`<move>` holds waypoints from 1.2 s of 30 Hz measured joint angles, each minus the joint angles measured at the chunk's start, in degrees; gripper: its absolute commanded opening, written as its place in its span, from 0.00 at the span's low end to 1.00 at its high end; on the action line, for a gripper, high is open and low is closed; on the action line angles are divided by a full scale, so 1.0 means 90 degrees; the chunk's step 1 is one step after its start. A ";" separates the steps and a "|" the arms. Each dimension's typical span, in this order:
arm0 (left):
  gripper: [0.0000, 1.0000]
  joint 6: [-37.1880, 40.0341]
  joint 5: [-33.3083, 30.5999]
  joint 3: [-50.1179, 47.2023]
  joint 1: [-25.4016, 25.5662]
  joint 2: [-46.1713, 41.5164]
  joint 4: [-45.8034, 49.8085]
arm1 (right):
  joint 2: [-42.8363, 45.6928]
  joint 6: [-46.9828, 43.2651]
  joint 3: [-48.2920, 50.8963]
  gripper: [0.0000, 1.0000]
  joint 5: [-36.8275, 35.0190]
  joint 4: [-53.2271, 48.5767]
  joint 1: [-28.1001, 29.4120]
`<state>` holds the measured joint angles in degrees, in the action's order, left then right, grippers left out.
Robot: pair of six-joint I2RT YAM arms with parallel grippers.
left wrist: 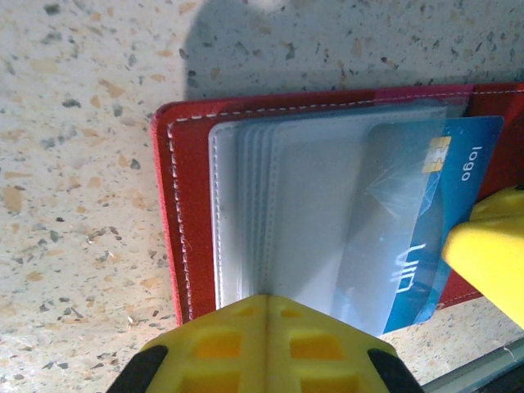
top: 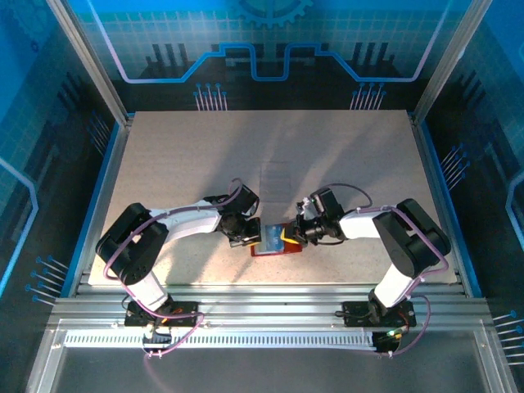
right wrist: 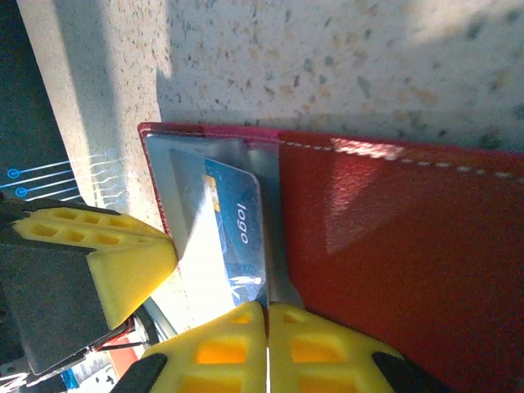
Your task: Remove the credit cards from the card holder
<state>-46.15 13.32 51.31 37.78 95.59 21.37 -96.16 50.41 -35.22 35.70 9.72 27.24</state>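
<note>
The card holder (top: 277, 250) is seen lying open on the table (top: 180, 164), directly between the two grippers at the near edge. The left gripper (left wrist: 266, 304) is shown with its yellow fingers pressed together, no gap between them, set against the near edge of the clear pockets (left wrist: 311, 213). Whether a pocket edge is pinched or merely pressed down cannot be told. Ahead of these fingers the red cover is spread flat, and ahead and to their right the blue card (left wrist: 463, 176), marked "logo", is seen drawn partway out of a pocket. The right gripper (right wrist: 267, 309) is likewise closed, its fingertips meeting just at the exposed end of the blue card, beside the holder's fold. It cannot be confirmed whether the card is actually clamped between them. To the right of these fingers the red outer flap is seen, and to their left a yellow finger of the left gripper is touching the pocketed half. From above, both grippers are seen close together over the holder, one at each side of it.
</note>
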 measured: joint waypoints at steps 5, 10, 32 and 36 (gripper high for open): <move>0.01 0.0000 0.0000 0.0005 0.0000 0.0000 0.0002 | 0.0104 -0.0231 0.0000 0.05 0.0063 -0.0260 -0.0158; 0.02 0.0000 -0.0005 0.0046 0.0000 0.0012 0.0087 | 0.0410 -0.0568 -0.0002 0.00 -0.0012 -0.0719 -0.0265; 0.21 0.0119 -0.0784 0.0396 0.0000 -0.0775 0.0974 | 0.1603 -0.3019 -0.1654 0.00 -0.1049 -0.3742 -0.0408; 0.25 0.0090 -0.1059 0.0058 -0.0041 -0.1462 0.0913 | 0.1600 -0.4243 -0.2307 0.00 -0.1617 -0.4257 -0.0359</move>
<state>-45.34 3.79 51.83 37.41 82.43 29.58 -81.76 12.23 -55.99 21.15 -28.60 24.01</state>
